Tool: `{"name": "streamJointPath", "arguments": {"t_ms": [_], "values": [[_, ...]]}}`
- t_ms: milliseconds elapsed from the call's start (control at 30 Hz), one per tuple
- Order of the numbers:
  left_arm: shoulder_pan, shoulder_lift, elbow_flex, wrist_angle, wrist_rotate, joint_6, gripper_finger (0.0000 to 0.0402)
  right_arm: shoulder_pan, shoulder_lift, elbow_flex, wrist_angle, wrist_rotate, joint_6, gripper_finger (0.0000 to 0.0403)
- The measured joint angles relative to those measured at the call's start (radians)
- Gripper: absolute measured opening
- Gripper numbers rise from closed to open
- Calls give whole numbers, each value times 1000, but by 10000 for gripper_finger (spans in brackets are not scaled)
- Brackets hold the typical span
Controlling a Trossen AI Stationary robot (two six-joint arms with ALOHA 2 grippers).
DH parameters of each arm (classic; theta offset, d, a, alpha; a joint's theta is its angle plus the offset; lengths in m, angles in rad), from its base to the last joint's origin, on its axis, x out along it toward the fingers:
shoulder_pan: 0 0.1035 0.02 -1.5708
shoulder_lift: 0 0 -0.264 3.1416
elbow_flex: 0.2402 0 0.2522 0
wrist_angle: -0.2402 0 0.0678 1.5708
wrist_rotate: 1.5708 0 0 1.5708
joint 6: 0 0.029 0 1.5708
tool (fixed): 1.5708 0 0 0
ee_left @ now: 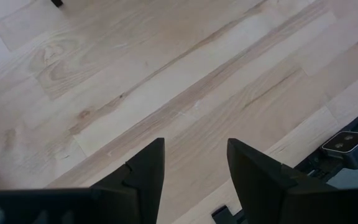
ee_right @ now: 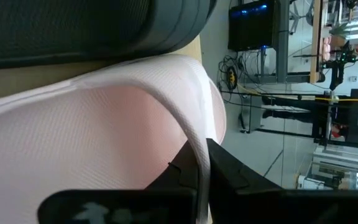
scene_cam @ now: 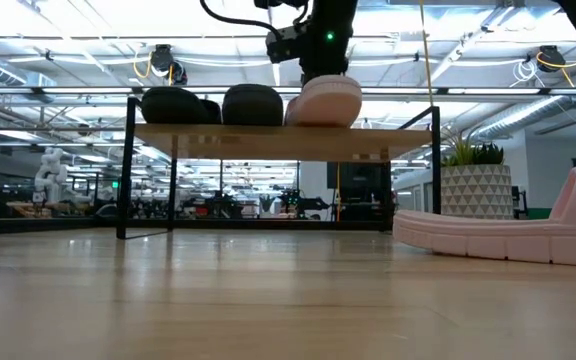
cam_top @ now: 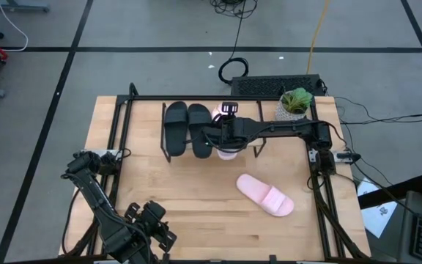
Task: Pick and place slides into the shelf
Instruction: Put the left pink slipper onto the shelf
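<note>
The shelf (cam_top: 189, 103) top is filled from its left by two black slides (cam_top: 187, 129), with a pink slide (cam_top: 226, 152) pinched by the right gripper (cam_top: 222, 137) just beside them. Its right stretch is left bare. The table (cam_top: 189, 198) middle is blocked only by the second pink slide (cam_top: 265, 195). Open wood is seen below the spread left gripper (ee_left: 194, 163).

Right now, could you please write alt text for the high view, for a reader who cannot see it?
The right gripper holds a pink slide at the shelf, beside two black slides. A second pink slide lies on the table; the left gripper waits open near the front edge.
</note>
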Motion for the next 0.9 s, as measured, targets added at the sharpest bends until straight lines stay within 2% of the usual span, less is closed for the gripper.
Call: {"name": "streamJointPath", "arguments": {"t_ms": [900], "values": [[0, 0, 0, 0, 0, -1, 172, -3, 1, 0, 64, -26, 23, 0]]}}
